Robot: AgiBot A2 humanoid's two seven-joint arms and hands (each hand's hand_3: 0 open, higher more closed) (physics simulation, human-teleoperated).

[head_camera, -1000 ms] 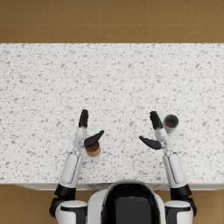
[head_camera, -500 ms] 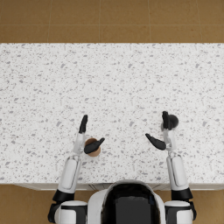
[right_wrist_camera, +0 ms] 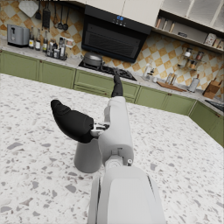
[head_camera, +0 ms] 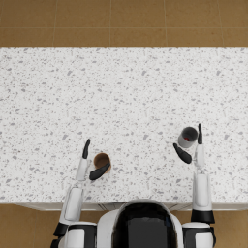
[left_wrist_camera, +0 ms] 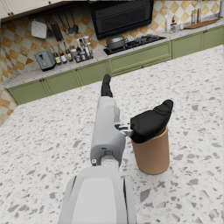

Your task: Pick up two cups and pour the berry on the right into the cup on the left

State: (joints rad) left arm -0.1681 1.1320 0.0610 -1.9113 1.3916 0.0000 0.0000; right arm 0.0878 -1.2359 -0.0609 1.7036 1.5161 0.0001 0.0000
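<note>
On the speckled white stone desk (head_camera: 121,97), the grey cylindrical cup (head_camera: 187,137) holding the red berry (head_camera: 187,138) now sits within the open right hand (head_camera: 191,147), which has moved to the right; the brown cup (head_camera: 101,161) sits within the open left hand (head_camera: 92,162). Neither grasp appears closed.

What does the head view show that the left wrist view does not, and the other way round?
Only the head view shows the grey cup with something red inside, the right hand beside it, and the brown floor. Only the left wrist view shows the green cabinets, the stove and the toaster. Both show the brown cup on the speckled counter, with the left hand open at it.
</note>
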